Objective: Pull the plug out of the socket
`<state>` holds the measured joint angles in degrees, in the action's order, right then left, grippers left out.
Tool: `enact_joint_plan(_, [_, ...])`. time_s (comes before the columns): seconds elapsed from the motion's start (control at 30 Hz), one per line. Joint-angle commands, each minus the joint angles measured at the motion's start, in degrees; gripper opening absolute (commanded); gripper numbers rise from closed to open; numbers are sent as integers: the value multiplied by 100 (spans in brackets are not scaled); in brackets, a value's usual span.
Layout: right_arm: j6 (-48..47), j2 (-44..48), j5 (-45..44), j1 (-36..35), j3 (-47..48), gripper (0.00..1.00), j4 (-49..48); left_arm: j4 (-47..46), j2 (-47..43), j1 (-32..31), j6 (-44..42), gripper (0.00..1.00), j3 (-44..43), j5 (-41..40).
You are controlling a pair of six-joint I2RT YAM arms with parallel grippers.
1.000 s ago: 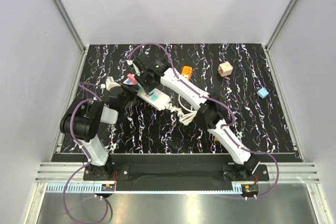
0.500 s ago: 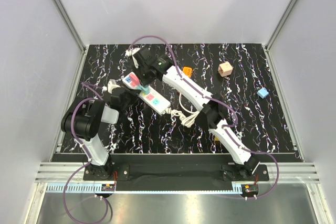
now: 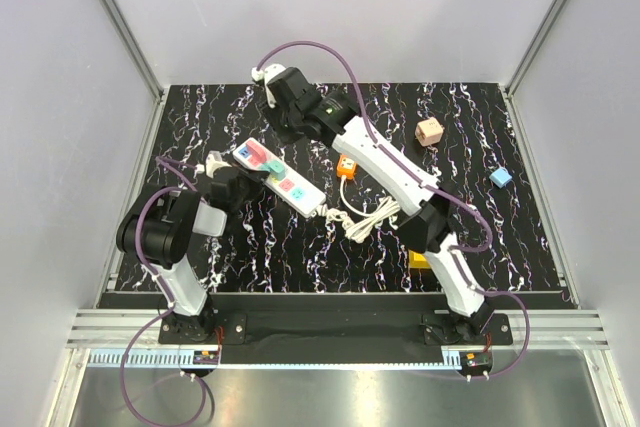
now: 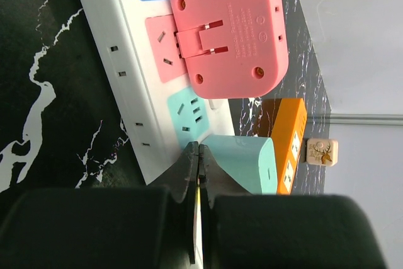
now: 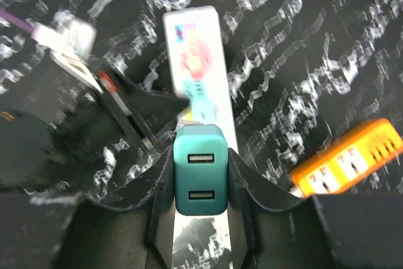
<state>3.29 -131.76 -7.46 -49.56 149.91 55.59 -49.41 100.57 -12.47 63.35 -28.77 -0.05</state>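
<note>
Teal plug (image 5: 199, 155) clamped in right end effector (image 5: 200, 177), clear of white socket (image 3: 283, 179); left end effector (image 4: 197, 155) fully closed.

Black table (image 3: 520, 247), veined white like marble. Plain pale-grey walls (image 3: 340, 7) on three sides, aluminium posts (image 3: 120, 27) at rear corners. Light even; metal rail (image 3: 560, 329) along near edge.
</note>
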Motion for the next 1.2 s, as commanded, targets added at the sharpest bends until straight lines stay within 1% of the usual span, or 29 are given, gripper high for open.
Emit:
enact_joint_plan(0.0, [58,1097,-677,52,-619,0,-188,406,164,-28,-245,0,196,269])
enact_joint_plan(0.03, [84,1266,-677,78,-1047,0,-389,336,147,-1,-227,0,240,295])
enact_joint_plan(0.1, [207,1626,-634,174,-1567,0,-610,11,86,25,-192,0,425,322])
enact_joint_plan(0.13, [364,2002,-607,349,-2153,0,-846,-294,59,60,-183,0,495,365])
enact_joint_plan(0.17, [444,2206,-511,464,-2489,0,-988,-480,33,69,-174,0,678,383])
enact_joint_plan(0.2, [549,2617,-423,613,-3171,0,-1215,-691,-20,78,-157,0,785,409])
enact_joint_plan(0.27, [812,3102,-265,1061,-3965,0,-1523,-1313,-82,78,-130,0,1091,471])
enact_joint_plan(0.3, [857,3635,-273,1193,-4830,0,-1899,-1500,-143,87,-87,0,1189,480])
enact_joint_plan(0.37, [901,4139,-561,1587,-5618,0,-2218,-1904,-205,87,-42,0,1417,506])
enact_joint_plan(0.4, [928,4585,-676,1712,-6257,0,-2298,-1976,-240,87,1,0,1453,541])
enact_joint_plan(0.43, [963,4781,-756,1896,-6550,0,-2377,-2020,-257,87,2,0,1488,576])
enact_joint_plan(0.47, [1050,4974,-791,2254,-6823,0,-2412,-2072,-284,78,10,0,1532,612])
enact_joint_plan(0.5, [1112,5333,-800,2519,-7330,0,-2474,-2108,-310,78,10,0,1541,638])
enact_joint_plan(0.53, [1330,5493,-766,2765,-7570,0,-2527,-2230,-328,61,2,0,1576,682])
enact_joint_plan(0.57, [1437,5651,-635,3333,-7799,0,-2571,-2309,-345,52,2,0,1646,691])
enact_joint_plan(0.6, [1551,5940,-642,3582,-8254,0,-2710,-2397,-354,43,2,0,1699,717])
enact_joint_plan(0.63, [1848,6074,-721,3829,-8476,0,-2764,-2563,-363,43,2,0,1743,778])
enact_joint_plan(0.67, [1981,6188,-817,4388,-8678,0,-2817,-2609,-407,43,-7,0,1831,814])
enact_joint_plan(0.7, [2104,6415,-853,4637,-9045,0,-2982,-2653,-442,43,-33,0,1866,849])
enact_joint_plan(0.77, [2465,6601,-967,5243,-9347,0,-3089,-2539,-643,43,-182,0,1910,946])
enact_joint_plan(0.8, [2623,6768,-1028,5759,-9583,0,-3150,-2417,-749,60,-252,0,1928,963])
enact_joint_plan(0.87, [3115,6883,-1327,6141,-9830,0,-3239,-1890,-1090,60,-506,0,1902,999])
enact_joint_plan(0.9, [3290,6892,-1450,6482,-9997,0,-3256,-1697,-1188,60,-578,0,1876,1016])
enact_joint_plan(0.93, [3597,6884,-1694,6616,-10068,0,-3257,-1390,-1268,60,-639,0,1849,1060])
enact_joint_plan(0.97, [3739,6849,-1723,6774,-10130,0,-3265,-1309,-1416,60,-718,0,1849,1086])
enact_joint_plan(1.07, [4267,6577,-1364,7345,-10402,0,-3379,-1124,-1619,69,-763,0,1858,1262])
enact_joint_plan(1.1, [4355,6402,-1232,7460,-10551,0,-3571,-1124,-1663,69,-780,0,1867,1315])
enact_joint_plan(1.13, [4486,6296,-883,7687,-10639,0,-3712,-1158,-1707,69,-789,0,1910,1402])
enact_joint_plan(1.17, [4505,6103,-714,7776,-10779,0,-4044,-1194,-1795,69,-789,0,1954,1429])
